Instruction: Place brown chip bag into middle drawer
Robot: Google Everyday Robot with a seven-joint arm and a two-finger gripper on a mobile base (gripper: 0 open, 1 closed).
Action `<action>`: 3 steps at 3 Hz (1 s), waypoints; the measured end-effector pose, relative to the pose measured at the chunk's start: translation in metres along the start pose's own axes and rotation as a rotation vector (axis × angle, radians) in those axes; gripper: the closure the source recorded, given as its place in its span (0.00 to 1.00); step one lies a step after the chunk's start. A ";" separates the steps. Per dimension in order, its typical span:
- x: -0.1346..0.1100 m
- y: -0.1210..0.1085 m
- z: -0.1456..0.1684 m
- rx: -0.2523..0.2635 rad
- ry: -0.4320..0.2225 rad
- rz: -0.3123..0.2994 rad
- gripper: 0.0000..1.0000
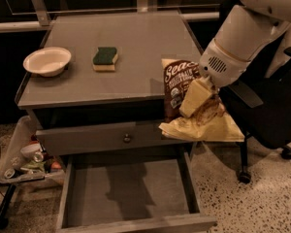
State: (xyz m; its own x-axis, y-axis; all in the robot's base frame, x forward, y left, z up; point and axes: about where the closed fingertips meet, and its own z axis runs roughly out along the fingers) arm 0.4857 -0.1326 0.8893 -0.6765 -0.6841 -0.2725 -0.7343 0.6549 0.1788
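Light, crinkly and probably slippery, the brown chip bag [176, 79] hangs off the desk [126, 38] front, where the gripper [198, 100] has its jaws pinched shut on the bag's soft side.

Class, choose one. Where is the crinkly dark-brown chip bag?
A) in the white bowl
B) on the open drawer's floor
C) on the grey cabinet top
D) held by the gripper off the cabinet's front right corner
D: the crinkly dark-brown chip bag hangs in the gripper off the grey cabinet's front right corner, higher than the wide grey drawer.
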 end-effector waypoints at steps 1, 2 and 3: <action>0.006 0.010 0.010 -0.016 0.004 -0.006 1.00; 0.024 0.034 0.039 -0.057 -0.012 0.006 1.00; 0.052 0.059 0.094 -0.139 0.026 0.027 1.00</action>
State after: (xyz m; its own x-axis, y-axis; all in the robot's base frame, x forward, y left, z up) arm 0.4125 -0.0994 0.7966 -0.6957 -0.6765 -0.2414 -0.7156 0.6234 0.3152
